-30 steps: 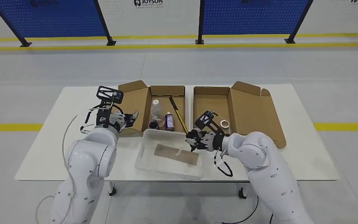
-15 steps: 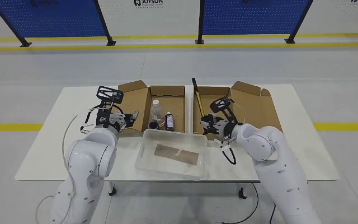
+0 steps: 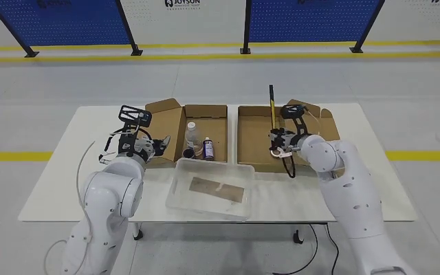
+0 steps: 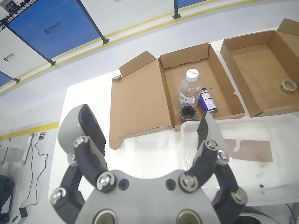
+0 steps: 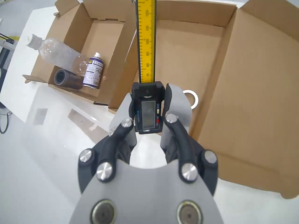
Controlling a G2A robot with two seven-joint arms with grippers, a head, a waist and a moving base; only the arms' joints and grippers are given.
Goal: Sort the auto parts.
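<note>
Left gripper (image 4: 144,117) spread wide, nothing in it, at the table's left beside the left box (image 4: 184,54). That box holds a water bottle (image 4: 190,89), spray can (image 4: 208,100) and black sleeve (image 4: 188,113). Clear tray (image 4: 233,121) sits in front. Right gripper (image 5: 149,103) pinches the digital caliper (image 5: 147,54) by its display body, over the right box (image 5: 186,47), near a metal ring (image 5: 192,97).
</note>
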